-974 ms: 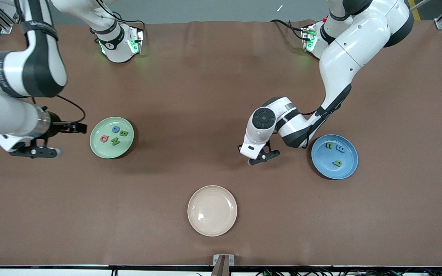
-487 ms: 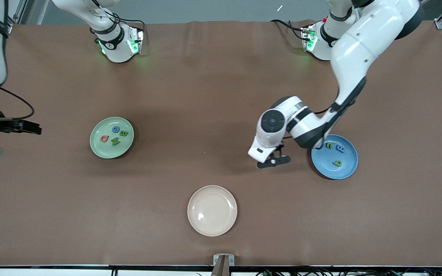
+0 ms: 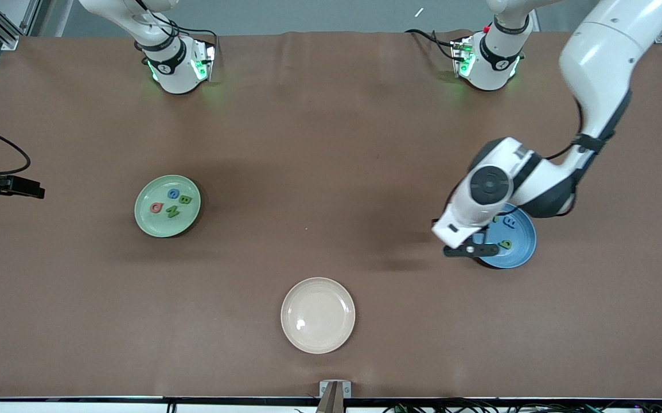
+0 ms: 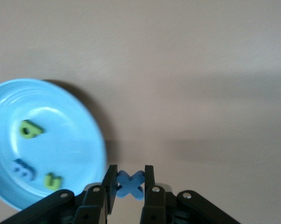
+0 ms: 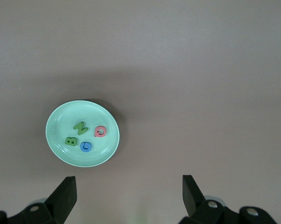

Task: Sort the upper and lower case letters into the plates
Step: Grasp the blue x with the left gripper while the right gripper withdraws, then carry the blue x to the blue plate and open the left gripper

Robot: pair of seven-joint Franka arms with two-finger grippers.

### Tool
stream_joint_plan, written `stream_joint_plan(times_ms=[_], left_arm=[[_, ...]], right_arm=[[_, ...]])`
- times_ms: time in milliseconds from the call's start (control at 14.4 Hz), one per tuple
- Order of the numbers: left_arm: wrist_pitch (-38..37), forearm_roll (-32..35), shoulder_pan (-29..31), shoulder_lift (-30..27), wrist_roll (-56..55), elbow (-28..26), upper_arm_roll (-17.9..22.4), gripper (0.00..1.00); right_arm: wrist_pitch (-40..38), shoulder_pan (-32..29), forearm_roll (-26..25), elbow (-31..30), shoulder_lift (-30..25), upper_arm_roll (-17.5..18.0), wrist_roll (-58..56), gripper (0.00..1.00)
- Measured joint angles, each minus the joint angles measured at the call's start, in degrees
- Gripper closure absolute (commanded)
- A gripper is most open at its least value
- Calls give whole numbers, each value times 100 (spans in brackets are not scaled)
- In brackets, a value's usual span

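My left gripper (image 4: 130, 179) is shut on a small blue x-shaped letter (image 4: 130, 185) and holds it over the edge of the bright blue plate (image 4: 61, 140) that faces the right arm's end. In the front view this gripper (image 3: 471, 248) covers part of the blue plate (image 3: 517, 252). The blue plate holds two green letters (image 4: 29, 129) and one blue letter (image 4: 23, 169). The mint green plate (image 3: 153, 223) holds several letters: pink (image 3: 156, 207), blue (image 3: 174, 194) and two green. My right gripper (image 5: 129, 191) is open and empty, high above the table beside the mint plate (image 5: 61, 149).
A cream-white plate (image 3: 318, 315) lies empty near the front camera's edge of the table. The right arm shows only at the edge of the front view. Both arm bases (image 3: 177, 63) stand along the table's edge farthest from the front camera.
My left gripper has carried the blue letter from the table's middle to the blue plate's edge. The right arm has drawn back toward its end of the table, mostly out of the front view.
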Motion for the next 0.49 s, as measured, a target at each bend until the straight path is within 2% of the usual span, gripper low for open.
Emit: stream_joint_plan(times_ms=[209,487], left_arm=[[444,304,706,2,507,-457,-123,96],[1081,613,1220,28,1013,-874,-127,96]], right_arm=[[-147,4,4,240,2,59,0,0],[-585,74,47,370,2,118,0,0]])
